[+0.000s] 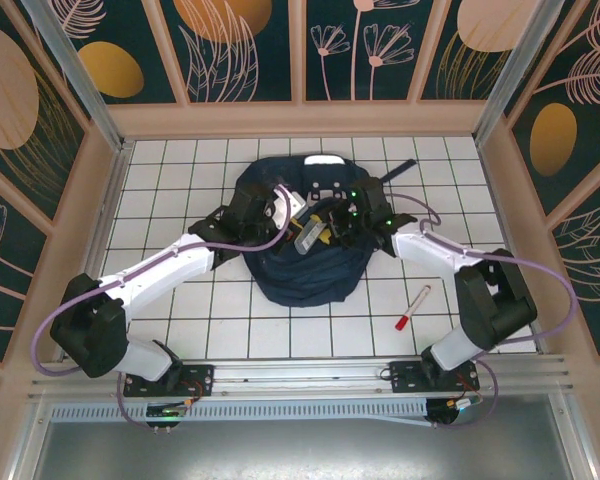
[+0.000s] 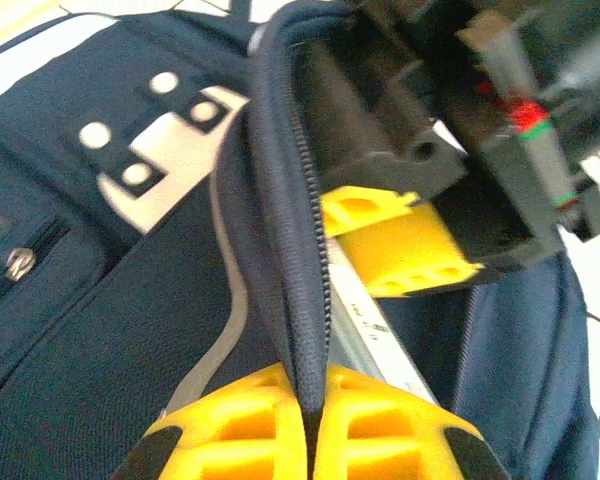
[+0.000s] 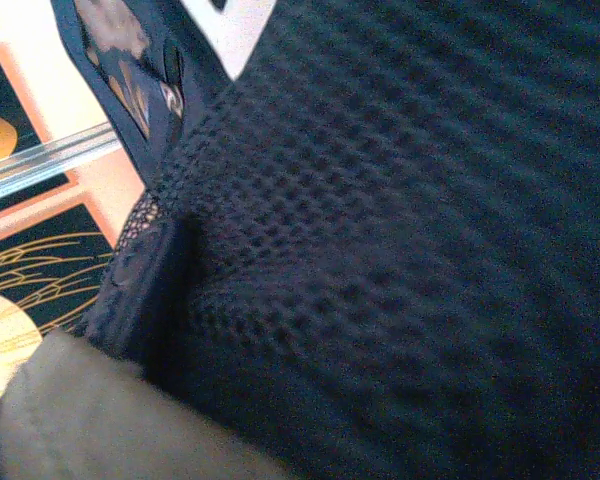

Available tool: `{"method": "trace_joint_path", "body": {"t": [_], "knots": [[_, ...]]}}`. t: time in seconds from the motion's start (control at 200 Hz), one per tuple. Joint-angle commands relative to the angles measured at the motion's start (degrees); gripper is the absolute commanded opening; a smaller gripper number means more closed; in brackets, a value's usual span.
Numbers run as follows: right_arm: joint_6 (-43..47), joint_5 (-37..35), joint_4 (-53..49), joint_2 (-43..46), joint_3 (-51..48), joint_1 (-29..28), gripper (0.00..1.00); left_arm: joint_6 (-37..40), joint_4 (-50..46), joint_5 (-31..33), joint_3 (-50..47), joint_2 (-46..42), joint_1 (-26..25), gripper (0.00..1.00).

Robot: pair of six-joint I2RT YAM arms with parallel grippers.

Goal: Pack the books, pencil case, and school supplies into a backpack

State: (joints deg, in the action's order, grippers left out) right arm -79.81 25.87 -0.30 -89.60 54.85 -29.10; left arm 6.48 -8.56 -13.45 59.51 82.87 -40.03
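From above, the backpack (image 1: 305, 275) lies slumped in the middle of the white tiled table (image 1: 180, 170), its mouth turned up between the two arms. The left gripper (image 1: 292, 218) and the right gripper (image 1: 338, 226) meet at that opening, close together. The pen (image 1: 413, 307) lies alone on the tiles to the right, well apart from the bag and not yet packed.

Through the left wrist camera, the left gripper (image 2: 310, 415) is clamped on the bag's zip rim (image 2: 292, 250), the dark edge squeezed between its yellow fingers (image 2: 230, 430). Facing it at the mouth is the right gripper (image 2: 392, 238); I cannot tell whether it pinches anything. A pale flat strip (image 2: 372, 322) with print runs beneath it, and too little shows to name it.

The right wrist camera has the backpack's dark mesh (image 3: 400, 250) pressed close and blurred, and the pincer's state cannot be read here either.

The bag looks soft and floppy to me, light cloth that sags wherever nothing holds it, so the mouth would likely fall shut if the rim were let go. That stitched zip rim seems the firmest place to hold. The pen I judge light, stiff and smooth, apt to roll, and best pinched across the middle of its barrel.
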Motion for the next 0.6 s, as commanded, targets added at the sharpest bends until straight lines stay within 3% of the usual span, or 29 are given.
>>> {"method": "trace_joint_path", "body": {"t": [0.0, 0.07, 0.245, 0.425, 0.46, 0.545, 0.596], "knots": [[1.47, -7.71, 0.17, -4.55, 3.88, 7.02, 0.17, -1.36, 2.41, -11.73, 0.76, -4.19, -3.46, 0.00], [2.46, -7.75, 0.14, -5.79, 5.50, 7.14, 0.18, -4.57, 5.86, -11.94, 1.26, -3.80, -3.52, 0.00], [1.35, -11.69, -1.29, -5.97, 4.97, 5.16, 0.25, -7.00, 6.04, -1.29, 6.59, -1.04, -3.43, 0.00], [1.25, -11.99, 2.14, -9.83, 5.78, 3.92, 0.26, -7.63, 7.38, -2.81, 9.48, 1.50, -3.47, 0.00], [0.71, -11.17, 3.44, -10.56, 5.95, 3.89, 0.31, -7.83, 7.71, -2.72, 9.29, 1.68, -3.46, 0.00], [2.39, -9.95, 3.69, -12.07, 8.62, 3.94, 0.57, -7.87, 7.76, -3.03, 9.01, 1.80, -3.47, 0.00], [5.04, -10.96, 1.50, -11.86, 9.88, 3.99, 0.64, -8.00, 8.16, -2.77, 8.55, 1.69, -3.34, 0.00]]}}
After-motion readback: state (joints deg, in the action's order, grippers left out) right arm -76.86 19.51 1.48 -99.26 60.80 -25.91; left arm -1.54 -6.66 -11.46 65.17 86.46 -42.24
